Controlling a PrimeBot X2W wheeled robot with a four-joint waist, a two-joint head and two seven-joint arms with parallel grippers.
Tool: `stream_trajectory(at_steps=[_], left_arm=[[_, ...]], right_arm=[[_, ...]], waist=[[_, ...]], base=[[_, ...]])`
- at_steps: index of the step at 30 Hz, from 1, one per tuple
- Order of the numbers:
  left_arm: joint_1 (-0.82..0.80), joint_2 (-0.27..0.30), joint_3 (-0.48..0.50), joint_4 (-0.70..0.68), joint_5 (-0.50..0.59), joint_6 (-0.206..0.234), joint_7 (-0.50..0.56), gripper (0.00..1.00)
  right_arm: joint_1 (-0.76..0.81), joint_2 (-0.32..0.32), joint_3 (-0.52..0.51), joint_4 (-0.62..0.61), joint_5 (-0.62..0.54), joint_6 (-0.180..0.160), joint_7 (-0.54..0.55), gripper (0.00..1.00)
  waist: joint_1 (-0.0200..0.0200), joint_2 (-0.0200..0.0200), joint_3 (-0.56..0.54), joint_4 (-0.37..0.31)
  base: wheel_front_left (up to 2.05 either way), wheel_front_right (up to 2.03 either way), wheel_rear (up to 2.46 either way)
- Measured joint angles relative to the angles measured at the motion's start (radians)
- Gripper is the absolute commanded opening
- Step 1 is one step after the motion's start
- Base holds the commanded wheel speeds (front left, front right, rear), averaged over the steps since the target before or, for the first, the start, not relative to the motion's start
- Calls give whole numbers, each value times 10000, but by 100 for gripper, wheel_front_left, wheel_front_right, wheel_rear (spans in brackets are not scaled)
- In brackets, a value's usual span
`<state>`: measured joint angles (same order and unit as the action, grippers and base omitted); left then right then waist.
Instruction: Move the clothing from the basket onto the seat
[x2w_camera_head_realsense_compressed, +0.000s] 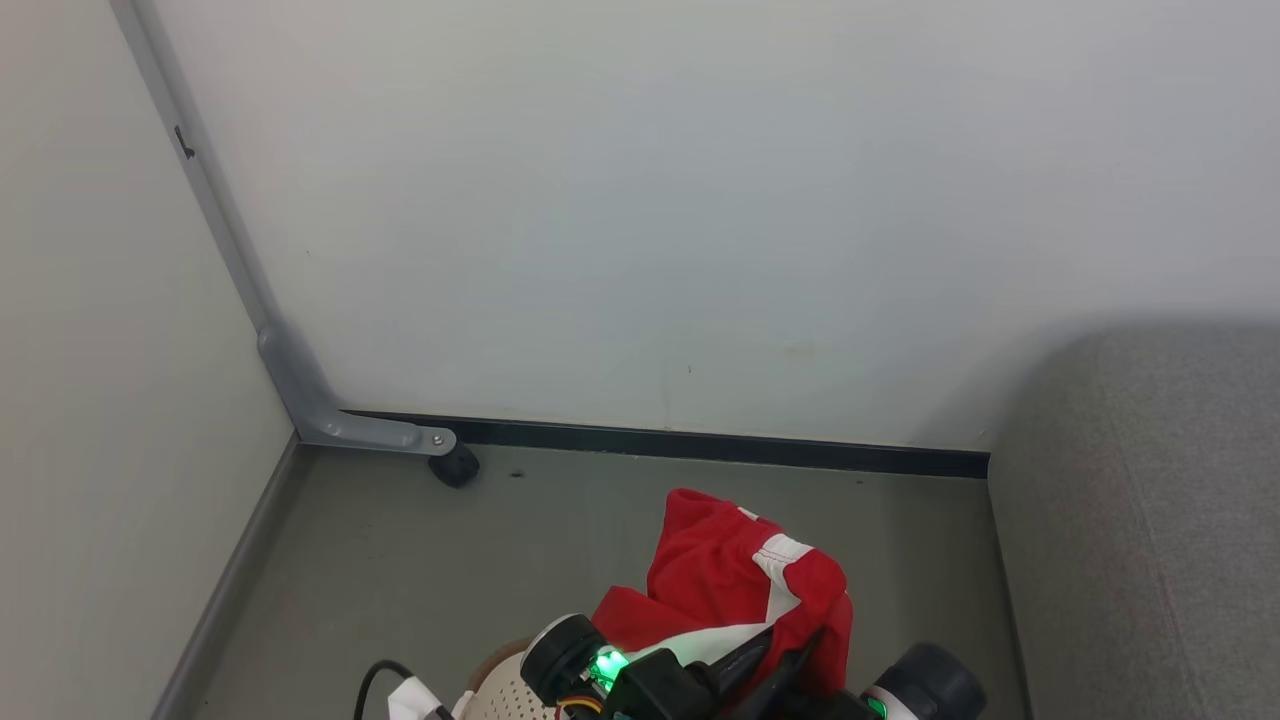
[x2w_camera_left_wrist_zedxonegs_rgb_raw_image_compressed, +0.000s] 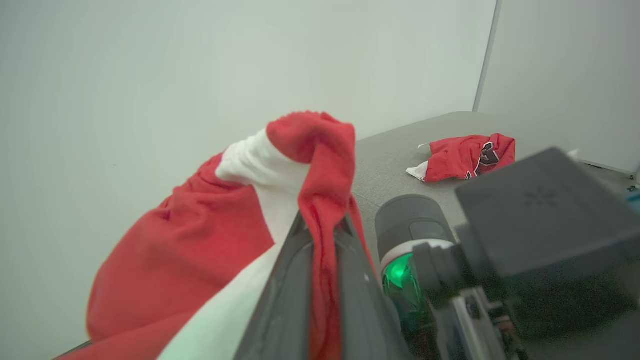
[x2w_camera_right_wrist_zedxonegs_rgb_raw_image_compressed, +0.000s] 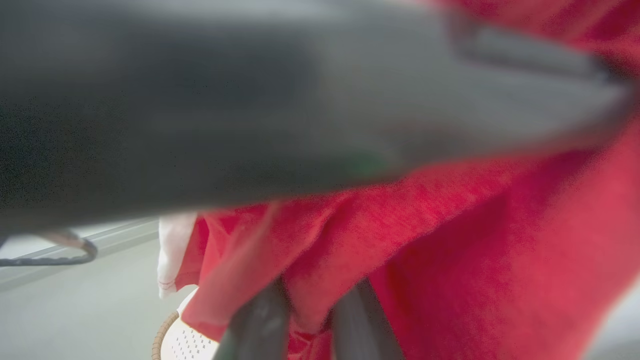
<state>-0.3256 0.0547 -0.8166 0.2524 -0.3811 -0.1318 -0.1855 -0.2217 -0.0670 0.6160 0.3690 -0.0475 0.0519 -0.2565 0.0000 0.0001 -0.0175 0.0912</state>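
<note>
A red garment with broad white stripes (x2w_camera_head_realsense_compressed: 740, 590) hangs bunched above the cream perforated basket (x2w_camera_head_realsense_compressed: 500, 688). In the left wrist view my left gripper (x2w_camera_left_wrist_zedxonegs_rgb_raw_image_compressed: 322, 227) is shut on a fold of this clothing (x2w_camera_left_wrist_zedxonegs_rgb_raw_image_compressed: 200, 250). In the right wrist view my right gripper (x2w_camera_right_wrist_zedxonegs_rgb_raw_image_compressed: 310, 315) has its two dark fingers close together, with red cloth (x2w_camera_right_wrist_zedxonegs_rgb_raw_image_compressed: 400, 240) pinched between them; the basket's rim (x2w_camera_right_wrist_zedxonegs_rgb_raw_image_compressed: 167, 332) shows below. A second red garment with a black number (x2w_camera_left_wrist_zedxonegs_rgb_raw_image_compressed: 465, 157) lies on the grey seat (x2w_camera_left_wrist_zedxonegs_rgb_raw_image_compressed: 395, 150). The seat (x2w_camera_head_realsense_compressed: 1140, 520) stands at the right of the head view.
A pale wall rises close behind, with a black skirting strip along the grey floor. A grey metal frame leg with a black caster (x2w_camera_head_realsense_compressed: 455, 465) stands in the left corner. A black cable (x2w_camera_head_realsense_compressed: 375, 680) loops beside the basket. My left arm's dark body (x2w_camera_right_wrist_zedxonegs_rgb_raw_image_compressed: 250, 110) crosses the right wrist view.
</note>
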Motion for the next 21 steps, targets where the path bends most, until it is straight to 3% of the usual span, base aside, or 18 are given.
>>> stream_trajectory(at_steps=[9, 10, 11, 12, 21], left_arm=[[0, 52, 12, -6, -58, -2, 50, 0], [0, 52, 31, -6, -63, -2, 50, 18], [0, 54, 50, -6, -71, -2, 48, 53], [0, 56, 63, -4, -71, 0, 48, 100], [1, 75, 155, 6, -157, 10, 10, 100]], right_arm=[[-43, 19, -217, -94, 468, -251, 0, 0], [-43, 17, -274, -109, 499, -268, 0, 0], [-41, 17, -318, -127, 520, -303, 0, 0], [-38, 21, -360, -151, 558, -353, 0, 0], [13, 29, -746, -385, 650, -662, 0, 0]], waist=[[0, 0, 20, 8], [0, 0, 22, 6], [0, 0, 22, 5], [0, 0, 20, 3], [0, 0, -22, -3]], base=[[0, 0, 0], [0, 0, 0], [0, 0, 0], [0, 0, 0], [0, 0, 0]])
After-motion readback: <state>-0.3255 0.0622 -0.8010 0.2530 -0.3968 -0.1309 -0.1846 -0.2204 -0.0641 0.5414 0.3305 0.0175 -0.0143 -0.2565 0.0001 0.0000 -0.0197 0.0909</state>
